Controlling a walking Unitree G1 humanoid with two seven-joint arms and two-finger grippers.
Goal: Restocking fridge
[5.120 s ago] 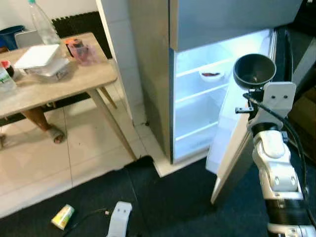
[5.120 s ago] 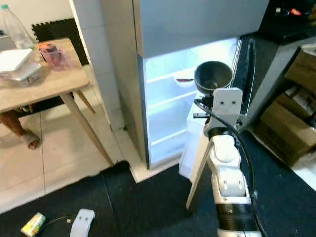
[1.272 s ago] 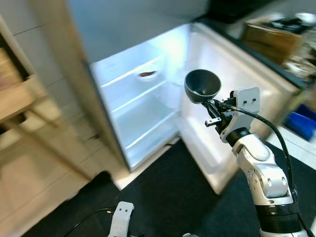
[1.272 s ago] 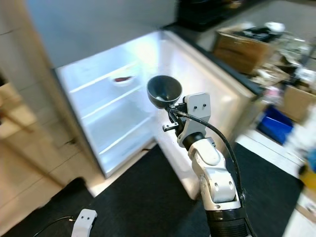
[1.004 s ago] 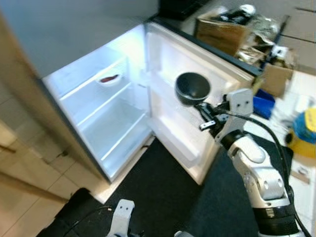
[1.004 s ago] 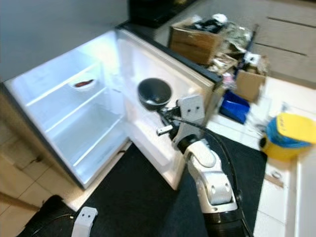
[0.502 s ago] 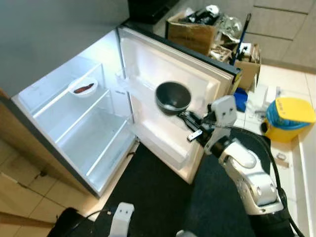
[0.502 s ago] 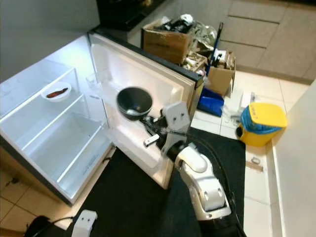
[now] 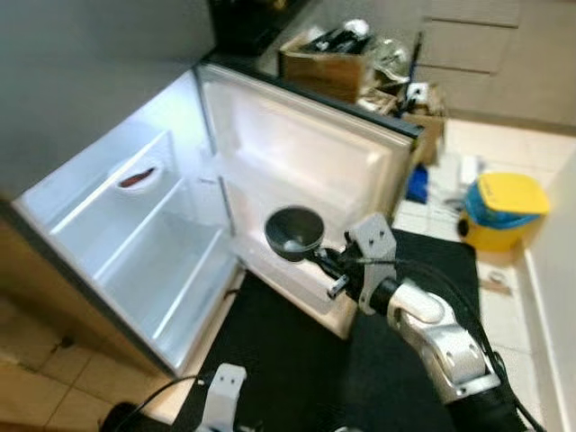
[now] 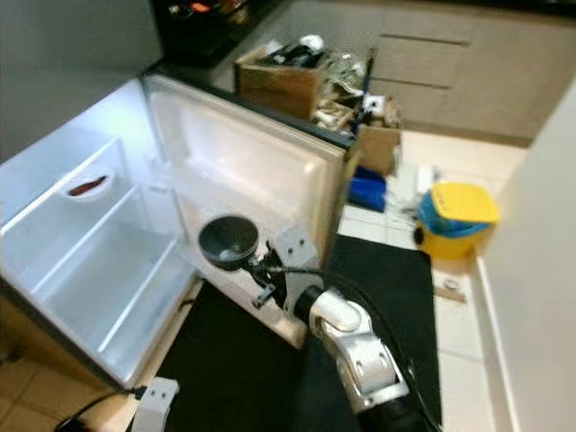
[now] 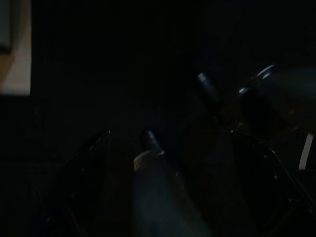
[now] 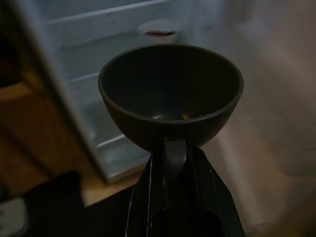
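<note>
Left eye view: right pincer (image 9: 317,256), pinching dark bowl (image 9: 293,232) by its handle, had dropped lower beside open fridge door (image 9: 306,162); shelving likely next.

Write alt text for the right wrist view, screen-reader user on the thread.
The right gripper is shut on the handle of a dark bowl, held upright in front of an open, lit fridge. Behind the bowl, a small white dish with something red in it sits on a fridge shelf.
</note>
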